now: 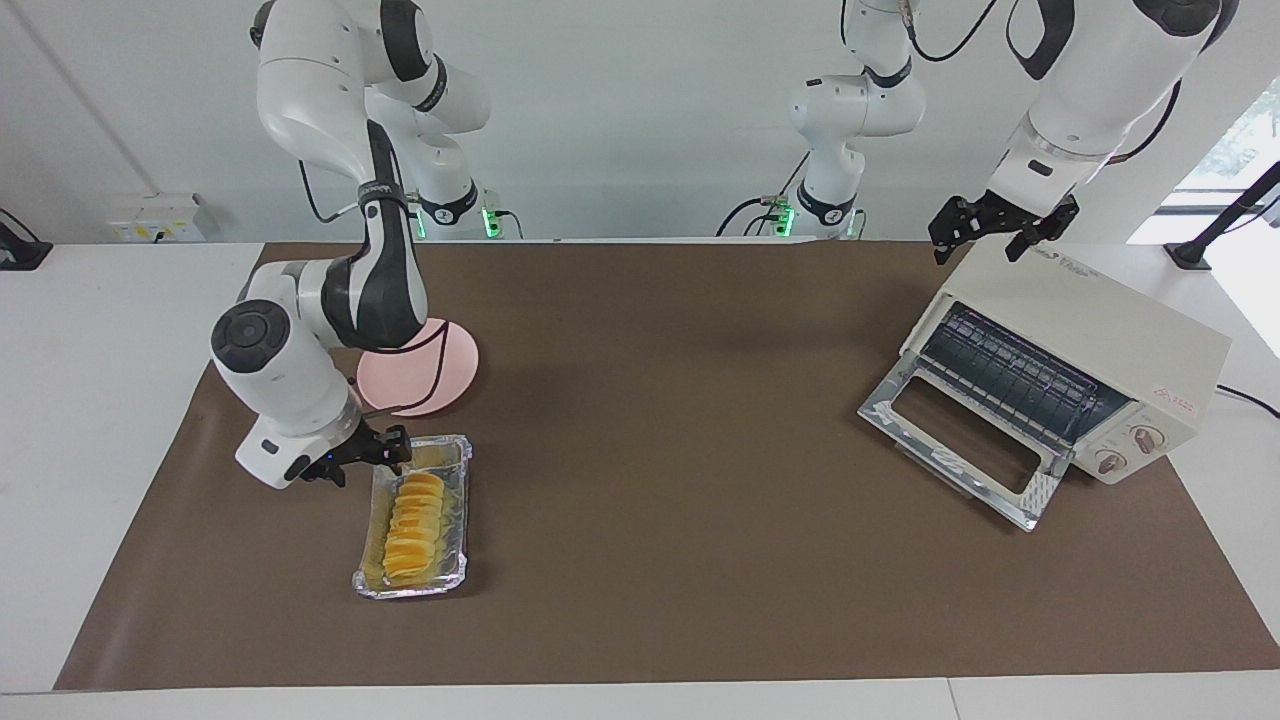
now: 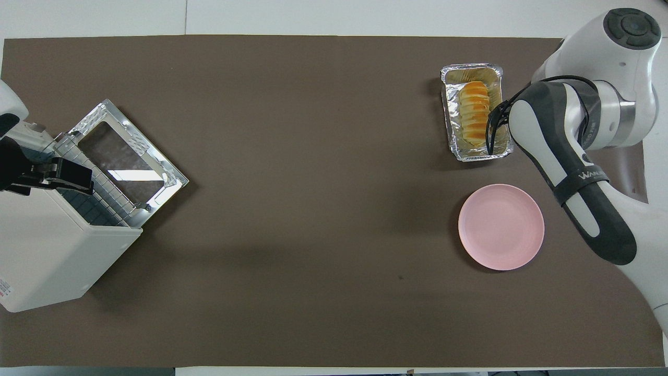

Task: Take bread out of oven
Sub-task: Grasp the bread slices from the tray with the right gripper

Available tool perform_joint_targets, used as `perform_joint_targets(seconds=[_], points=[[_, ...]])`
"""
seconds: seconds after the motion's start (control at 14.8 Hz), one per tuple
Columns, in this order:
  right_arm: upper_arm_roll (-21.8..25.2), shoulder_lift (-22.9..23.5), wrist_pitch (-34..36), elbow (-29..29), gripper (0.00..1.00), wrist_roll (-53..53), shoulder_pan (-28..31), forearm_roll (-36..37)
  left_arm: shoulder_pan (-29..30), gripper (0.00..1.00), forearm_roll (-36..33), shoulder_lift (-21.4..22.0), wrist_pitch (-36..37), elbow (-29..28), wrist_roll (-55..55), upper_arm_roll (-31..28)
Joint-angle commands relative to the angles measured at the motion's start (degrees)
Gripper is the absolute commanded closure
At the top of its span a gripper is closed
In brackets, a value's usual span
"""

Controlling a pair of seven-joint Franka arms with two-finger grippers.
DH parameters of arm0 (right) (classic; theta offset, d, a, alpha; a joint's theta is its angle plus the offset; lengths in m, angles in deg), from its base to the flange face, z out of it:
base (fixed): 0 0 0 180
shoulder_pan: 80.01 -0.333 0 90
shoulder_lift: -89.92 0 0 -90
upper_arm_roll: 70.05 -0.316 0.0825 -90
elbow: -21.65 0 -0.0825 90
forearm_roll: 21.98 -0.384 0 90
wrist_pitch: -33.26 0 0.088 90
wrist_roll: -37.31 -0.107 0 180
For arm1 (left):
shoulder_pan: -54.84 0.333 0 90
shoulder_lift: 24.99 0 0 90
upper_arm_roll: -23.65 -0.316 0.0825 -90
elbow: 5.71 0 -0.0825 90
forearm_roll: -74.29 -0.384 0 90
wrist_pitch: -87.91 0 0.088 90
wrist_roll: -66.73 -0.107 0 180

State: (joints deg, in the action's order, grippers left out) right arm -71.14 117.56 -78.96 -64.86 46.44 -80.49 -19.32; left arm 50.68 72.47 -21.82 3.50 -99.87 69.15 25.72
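Observation:
The bread, a ridged yellow-orange loaf, lies in a crinkled silver foil tray on the brown mat toward the right arm's end of the table; the bread and tray also show in the overhead view. My right gripper is low at the tray's outer long side, at its rim. The cream-white oven stands toward the left arm's end, its glass door dropped open and its wire rack bare. My left gripper is open just above the oven's top.
A round pink plate lies beside the foil tray, nearer the robots, partly under the right arm; it also shows in the overhead view. A brown mat covers the table between tray and oven.

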Motion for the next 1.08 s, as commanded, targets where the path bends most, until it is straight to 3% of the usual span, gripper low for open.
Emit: perform_joint_targets(seconds=[0.0,0.47,1.01], points=[[-0.3,0.0,-0.3,0.2,0.0,-0.5,-1.4,0.9,0.0,0.0,0.8,1.8,-1.0,-1.9,-0.1,-0.2],[-0.2,4.2,-6.0,1.3,0.0,-7.3,-5.2,3.2,0.0,0.0,0.9,1.8,-1.0,-1.9,-0.1,-0.2],[-0.1,4.0,-15.1,-5.8,0.0,-8.5,-5.3,4.0,0.0,0.0,0.9,1.8,-0.9,-1.9,-0.1,-0.2]])
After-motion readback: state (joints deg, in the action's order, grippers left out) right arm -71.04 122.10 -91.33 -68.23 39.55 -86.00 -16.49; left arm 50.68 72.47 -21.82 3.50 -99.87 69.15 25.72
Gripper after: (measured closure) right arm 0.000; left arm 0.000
